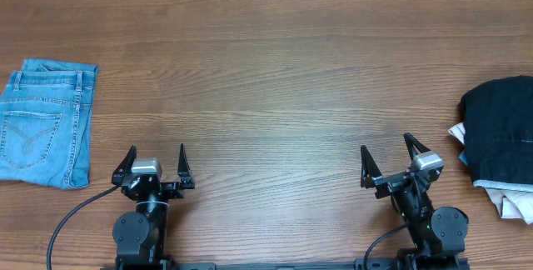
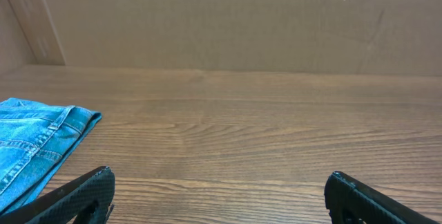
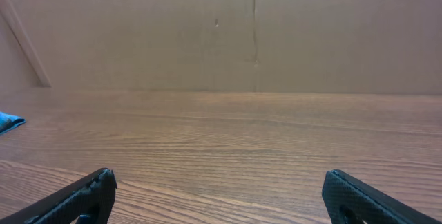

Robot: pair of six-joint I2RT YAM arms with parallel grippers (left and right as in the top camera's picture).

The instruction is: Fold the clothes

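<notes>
Count: 1 jeans (image 1: 46,124), left edge of frame. 1 dark garment (image 1: 500,128) and 1 whitish cloth (image 1: 518,205) poking out under it, right edge. 2 claws along the bottom: left claw (image 1: 156,148), right claw (image 1: 386,143). 1 desk (image 1: 275,70).

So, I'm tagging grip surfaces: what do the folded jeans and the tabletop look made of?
The jeans: faded light blue denim, matte, with visible seams and a stitched pocket. The tabletop: brown wood or wood-look laminate, judging by the grain lines; smooth, low sheen.
</notes>
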